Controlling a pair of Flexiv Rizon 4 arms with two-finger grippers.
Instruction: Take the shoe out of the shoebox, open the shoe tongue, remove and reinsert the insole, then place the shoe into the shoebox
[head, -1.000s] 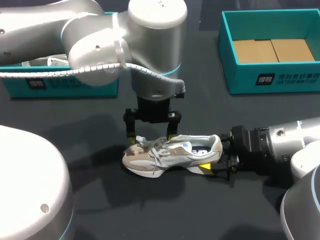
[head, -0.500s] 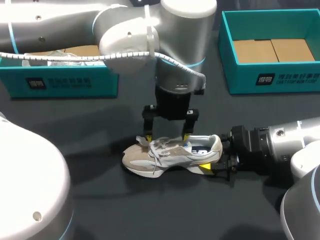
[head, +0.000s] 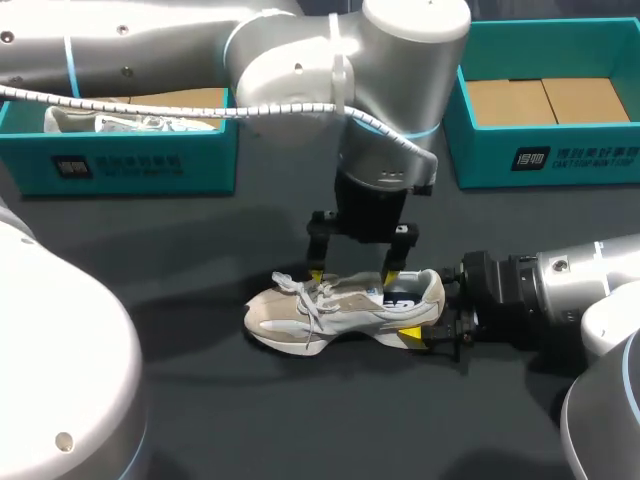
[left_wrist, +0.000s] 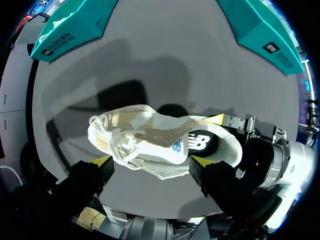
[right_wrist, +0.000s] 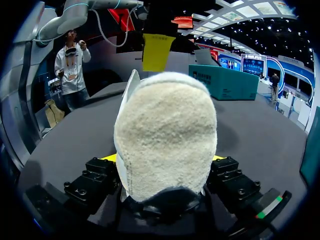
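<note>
Left fingers (head: 393, 262) rightward over one shoe (head: 340, 310)

The shoe (head: 340, 310) is beige suede-like cloth and mesh, fuzzy at the heel, with soft woven laces. The surface (head: 200, 400) is dark and matt. The right-side shoebox (head: 480, 157) is matt teal card. The left arm (head: 400, 60) has a smooth, satin-sheen metal casing.
</note>
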